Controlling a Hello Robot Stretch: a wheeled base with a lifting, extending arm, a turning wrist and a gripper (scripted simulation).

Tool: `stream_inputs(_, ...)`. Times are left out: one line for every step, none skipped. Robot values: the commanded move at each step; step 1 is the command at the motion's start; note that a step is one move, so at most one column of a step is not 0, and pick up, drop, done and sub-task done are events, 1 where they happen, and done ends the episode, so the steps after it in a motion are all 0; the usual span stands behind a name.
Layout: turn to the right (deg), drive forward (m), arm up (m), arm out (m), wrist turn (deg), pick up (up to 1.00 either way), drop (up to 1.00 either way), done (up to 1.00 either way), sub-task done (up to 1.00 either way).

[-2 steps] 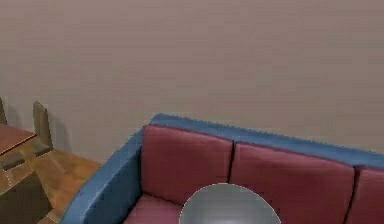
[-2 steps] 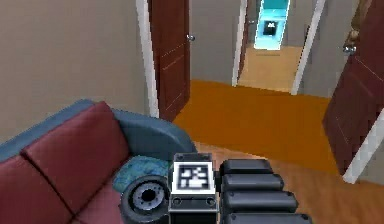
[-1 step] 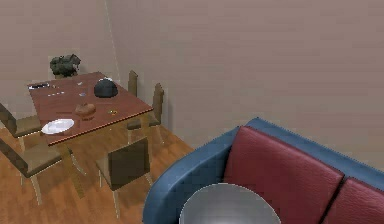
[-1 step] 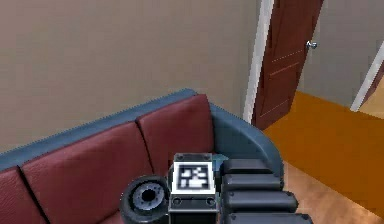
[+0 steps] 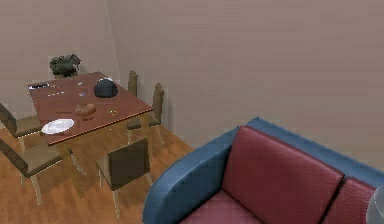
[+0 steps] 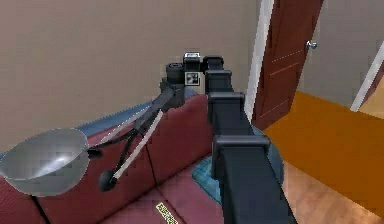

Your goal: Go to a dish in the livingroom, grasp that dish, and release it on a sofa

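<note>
Over the sofa, my gripper holds the dish by its rim, clear of it. It looks a light, stiff, slick metal bowl; the thin rim seems the only purchase.

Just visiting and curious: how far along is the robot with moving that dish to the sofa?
Fetching looks done: the grey bowl hangs at the far end of the gripper. In hand: the arm reaches over the red sofa. Left: releasing the bowl onto it.

No legible text; small yellowish tag on sofa seat (print too small to read).
</note>
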Motion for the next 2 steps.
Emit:
stream_inputs(0.0,0.0,0.0,0.0,45.0,0.0,0.0,0.0,0.0)
stream_inputs(0.0,0.0,0.0,0.0,30.0,0.0,0.0,0.0,0.0)
